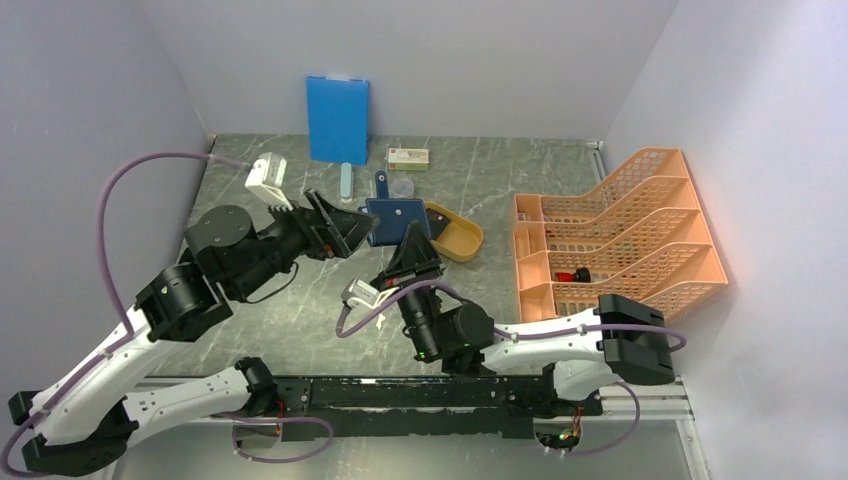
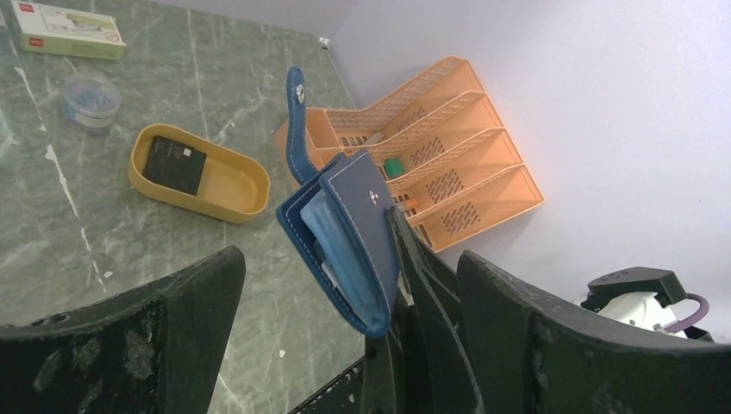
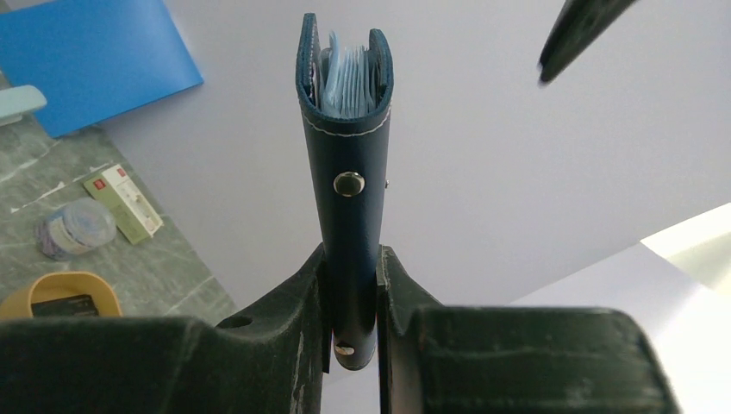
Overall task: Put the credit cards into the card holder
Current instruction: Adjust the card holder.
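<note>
The card holder (image 1: 398, 216) is a small navy folding case, lifted off the table and standing on edge. My right gripper (image 3: 352, 302) is shut on its lower end. Light blue inner sleeves (image 3: 349, 73) show at its top edge, and the clasp tab (image 2: 296, 112) sticks up loose. My left gripper (image 2: 353, 345) is open wide, its fingers (image 2: 129, 345) on either side of the card holder (image 2: 345, 237) without touching it. In the top view the left gripper (image 1: 362, 228) is just left of the holder, with the right gripper (image 1: 412, 250) below it. A black credit card (image 2: 175, 164) lies in the yellow tray (image 2: 233, 185).
The yellow oval tray (image 1: 462, 240) is just right of the holder. An orange file rack (image 1: 620, 240) fills the right side. A large blue board (image 1: 337, 118) leans on the back wall, with a green-white box (image 1: 408, 157) and a round clear tub (image 1: 400, 187) near it.
</note>
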### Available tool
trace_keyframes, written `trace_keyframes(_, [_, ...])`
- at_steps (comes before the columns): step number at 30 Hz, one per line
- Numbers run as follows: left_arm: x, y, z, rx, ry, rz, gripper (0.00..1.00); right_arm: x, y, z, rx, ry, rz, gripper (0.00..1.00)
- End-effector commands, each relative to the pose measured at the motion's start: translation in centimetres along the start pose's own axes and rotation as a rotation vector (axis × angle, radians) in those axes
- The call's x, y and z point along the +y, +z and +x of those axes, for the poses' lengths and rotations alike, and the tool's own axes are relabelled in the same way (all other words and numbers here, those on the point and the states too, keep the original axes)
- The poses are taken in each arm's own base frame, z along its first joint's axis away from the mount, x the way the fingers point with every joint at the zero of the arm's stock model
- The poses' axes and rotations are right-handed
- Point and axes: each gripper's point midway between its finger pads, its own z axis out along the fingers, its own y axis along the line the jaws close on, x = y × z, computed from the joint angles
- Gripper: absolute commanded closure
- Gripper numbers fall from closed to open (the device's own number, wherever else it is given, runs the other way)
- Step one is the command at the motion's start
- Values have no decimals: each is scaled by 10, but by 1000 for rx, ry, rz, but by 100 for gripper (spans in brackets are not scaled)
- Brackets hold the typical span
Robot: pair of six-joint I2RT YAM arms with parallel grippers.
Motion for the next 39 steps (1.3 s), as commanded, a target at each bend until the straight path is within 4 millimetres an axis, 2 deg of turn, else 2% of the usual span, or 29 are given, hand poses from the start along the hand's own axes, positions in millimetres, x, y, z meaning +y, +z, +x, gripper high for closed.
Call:
trace_keyframes(1, [-19, 5, -3, 8, -47, 66, 3, -27, -4, -4, -29, 14, 98, 100])
trace_keyframes(4, [-19, 9, 0, 4, -83, 69, 3, -30, -6, -7, -35, 7, 107, 100])
trace_keyframes(11, [-22, 22, 24, 95, -166, 79, 3, -33, -6, -7, -30, 16, 113, 100])
trace_keyframes(16, [-23, 24, 34, 101, -221, 117, 16, -35, -6, -5, -24, 25, 113, 100])
trace_keyframes(23, [-16, 24, 33, 78, -233, 95, 31, -34, -6, -6, -23, 27, 112, 100])
trace_keyframes(29, [-12, 24, 25, 38, -257, 70, 27, -34, -7, -10, -27, 29, 115, 100])
trace_keyframes(33, [-12, 25, 23, 27, -255, 68, 30, -34, -7, -11, -27, 31, 116, 100])
trace_keyframes(35, [-12, 26, 25, 33, -253, 69, 34, -34, -7, -11, -25, 32, 116, 100])
trace_keyframes(39, [-13, 28, 30, 48, -250, 80, 48, -36, -7, -11, -23, 41, 119, 100])
